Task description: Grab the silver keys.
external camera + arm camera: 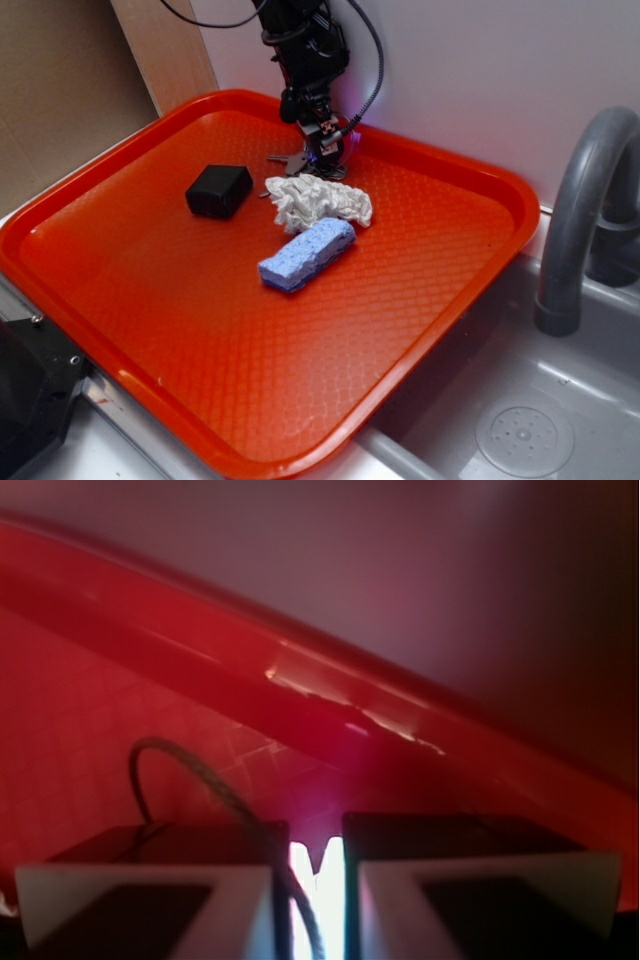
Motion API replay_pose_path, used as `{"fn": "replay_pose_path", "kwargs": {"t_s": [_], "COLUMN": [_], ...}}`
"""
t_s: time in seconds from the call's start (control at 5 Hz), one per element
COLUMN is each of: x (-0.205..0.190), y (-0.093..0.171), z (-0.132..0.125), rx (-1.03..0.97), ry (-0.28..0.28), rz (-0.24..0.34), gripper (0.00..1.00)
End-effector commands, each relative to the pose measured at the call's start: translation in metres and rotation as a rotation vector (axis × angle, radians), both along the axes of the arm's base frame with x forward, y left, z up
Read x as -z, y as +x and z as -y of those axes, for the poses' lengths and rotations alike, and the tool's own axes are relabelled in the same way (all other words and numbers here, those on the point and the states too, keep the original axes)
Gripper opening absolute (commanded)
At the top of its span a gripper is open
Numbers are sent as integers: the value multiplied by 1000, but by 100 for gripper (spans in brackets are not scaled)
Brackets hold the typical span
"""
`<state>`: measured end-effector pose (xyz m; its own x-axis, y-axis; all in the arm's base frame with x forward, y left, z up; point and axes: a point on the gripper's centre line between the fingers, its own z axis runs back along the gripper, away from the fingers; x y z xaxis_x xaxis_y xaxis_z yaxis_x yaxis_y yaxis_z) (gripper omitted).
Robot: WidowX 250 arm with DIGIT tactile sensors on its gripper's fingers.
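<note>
Gripper (pixel 325 150): down at the tray's (pixel 130 300) far edge, fingers (pixel 150 900) nearly together, clamped on the silver keys (pixel 290 160) (wire ring looping up between them).
Keys: against the tray's far rim.
Nearby: black box (pixel 219 190), white paper wad (pixel 318 200), blue sponge (pixel 307 253) toward mid-tray.

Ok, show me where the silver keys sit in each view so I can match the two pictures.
Exterior: the silver keys lie at the tray's far end, just left of the gripper, behind the crumpled white paper.
Wrist: only their wire ring shows clearly, arching up left of centre and running down between the nearly closed fingers; the flat blades are lost in glare.
Shared landmark: the red tray's far rim.
</note>
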<state>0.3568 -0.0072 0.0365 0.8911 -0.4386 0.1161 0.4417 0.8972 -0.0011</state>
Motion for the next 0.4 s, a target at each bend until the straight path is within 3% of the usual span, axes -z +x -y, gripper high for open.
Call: {"fn": "replay_pose_path", "kwargs": {"t_s": [0.0, 0.2], "x": [-86, -136], "y": [-25, -68], "z": [-7, -24], "rx": [-107, -211], "ry": [64, -26], "rz": [76, 64], "gripper": [0, 0]}}
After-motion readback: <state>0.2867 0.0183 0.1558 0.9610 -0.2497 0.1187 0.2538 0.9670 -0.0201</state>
